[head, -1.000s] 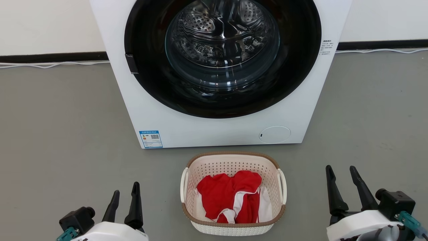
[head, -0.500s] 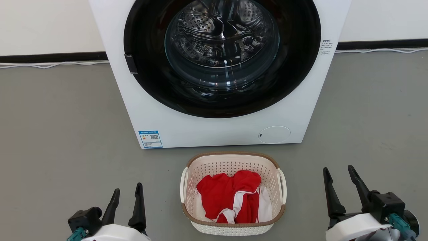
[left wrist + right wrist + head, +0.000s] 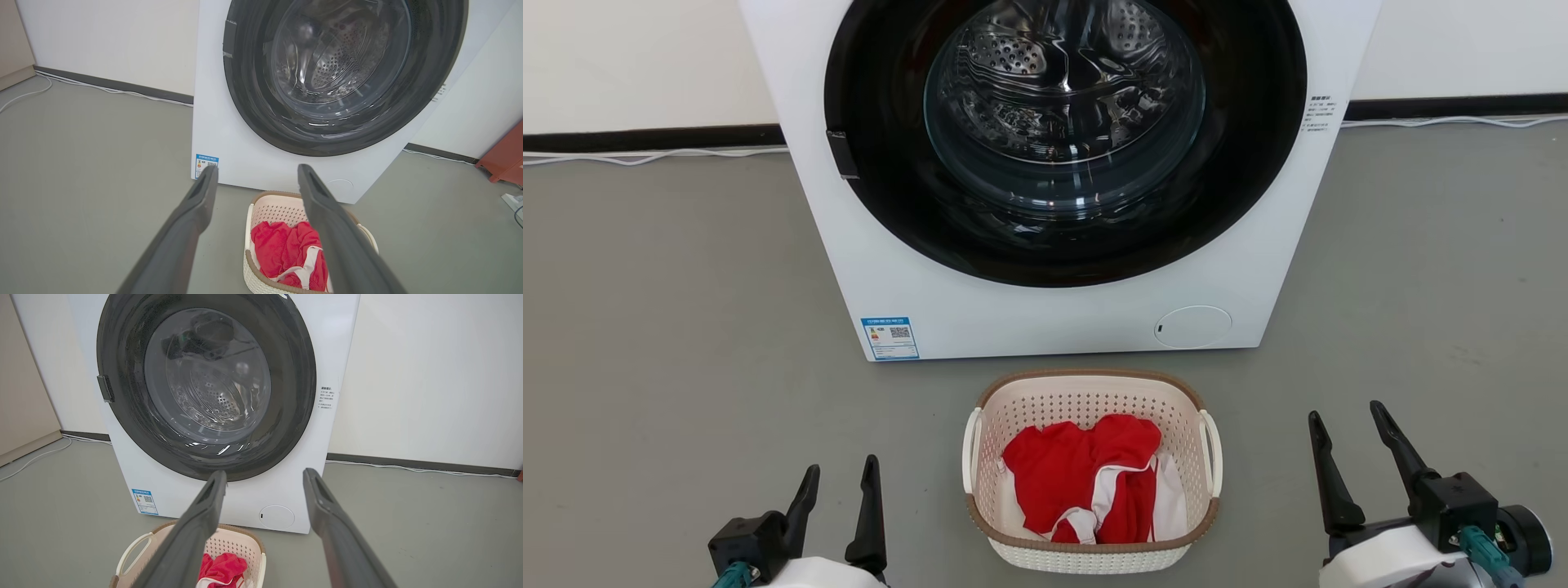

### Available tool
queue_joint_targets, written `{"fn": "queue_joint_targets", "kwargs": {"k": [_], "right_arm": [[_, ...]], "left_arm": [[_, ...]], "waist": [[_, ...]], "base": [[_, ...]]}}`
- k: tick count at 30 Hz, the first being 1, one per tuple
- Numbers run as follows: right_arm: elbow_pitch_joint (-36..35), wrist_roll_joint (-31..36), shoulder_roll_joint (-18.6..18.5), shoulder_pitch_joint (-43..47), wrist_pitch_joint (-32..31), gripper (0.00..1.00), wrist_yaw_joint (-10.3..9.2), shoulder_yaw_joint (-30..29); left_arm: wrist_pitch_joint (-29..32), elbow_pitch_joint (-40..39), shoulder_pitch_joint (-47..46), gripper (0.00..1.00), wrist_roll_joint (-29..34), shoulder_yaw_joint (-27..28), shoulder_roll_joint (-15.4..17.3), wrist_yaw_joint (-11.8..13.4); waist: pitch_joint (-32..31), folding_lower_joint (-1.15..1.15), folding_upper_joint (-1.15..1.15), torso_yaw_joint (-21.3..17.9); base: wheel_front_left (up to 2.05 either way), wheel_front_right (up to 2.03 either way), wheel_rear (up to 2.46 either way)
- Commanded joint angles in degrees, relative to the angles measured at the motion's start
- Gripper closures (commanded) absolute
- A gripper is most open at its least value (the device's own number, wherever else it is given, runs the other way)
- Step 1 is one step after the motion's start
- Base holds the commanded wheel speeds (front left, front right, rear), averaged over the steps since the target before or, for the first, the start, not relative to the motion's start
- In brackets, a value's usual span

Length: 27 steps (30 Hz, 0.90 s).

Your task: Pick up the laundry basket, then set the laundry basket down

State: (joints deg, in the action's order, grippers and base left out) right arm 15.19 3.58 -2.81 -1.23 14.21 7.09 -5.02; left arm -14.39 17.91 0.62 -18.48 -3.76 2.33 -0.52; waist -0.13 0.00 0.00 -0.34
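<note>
Laundry basket (image 3: 1086, 559) lies between both jaws, untouched.

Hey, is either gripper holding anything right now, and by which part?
Nothing is held. The left gripper and the right gripper are both open, each beside the laundry basket without touching it.

A small blue-and-white label (image 3: 890, 338) was seen stuck at the lower left corner of the washer's (image 3: 1029, 314) white front. A blue header strip, a QR code and lines of fine print were made out on it, but no word or number could be read. A short block of dark printed characters (image 3: 1320, 115) was found near the front's right edge, too small to be deciphered.
</note>
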Motion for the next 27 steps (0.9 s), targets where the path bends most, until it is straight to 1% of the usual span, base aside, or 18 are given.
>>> {"fn": "queue_joint_targets", "kwargs": {"k": [1, 13, 16, 19, 27], "right_arm": [[-1.2, 0.2, -0.3, -0.7, 0.8, 0.05, 0.40, 1.3], [-1.1, -0.2, -0.2, -0.6, 0.8, 0.05, 0.40, 0.7], [-0.8, -0.4, -0.1, -0.9, 0.8, 0.03, 0.40, 0.7], [-0.7, -0.5, -0.1, -1.7, 0.8, 0.00, 0.40, 0.5], [0.5, -0.4, -0.1, -6.0, 0.8, 0.00, 0.40, 1.1]], "left_arm": [[-0.6, -1.1, -1.3, 0.00, 0.4, 1.6, 0.5, 0.2], [-0.6, -0.8, -1.5, 0.00, 0.4, 1.5, 0.5, 0.3], [-0.6, -0.7, -1.8, 0.00, 0.3, 1.3, 0.5, 0.3], [-0.6, -0.8, -2.5, 0.00, 0.1, 1.1, 0.5, 0.4], [-0.6, 0.1, -6.9, 0.00, -0.5, 0.0, 0.5, 0.2]], "waist": [[0.1, 0.00, 0.00, 0.0], [0.5, 0.00, 0.00, -0.1], [1.1, 0.00, 0.00, 0.0], [2.5, 0.00, 0.00, 0.1], [7.9, 0.00, 0.00, 0.4]], "base": [[0.00, 0.00, 0.00], [0.00, 0.00, 0.00], [0.00, 0.00, 0.00], [0.00, 0.00, 0.00], [0.00, 0.00, 0.00]]}}
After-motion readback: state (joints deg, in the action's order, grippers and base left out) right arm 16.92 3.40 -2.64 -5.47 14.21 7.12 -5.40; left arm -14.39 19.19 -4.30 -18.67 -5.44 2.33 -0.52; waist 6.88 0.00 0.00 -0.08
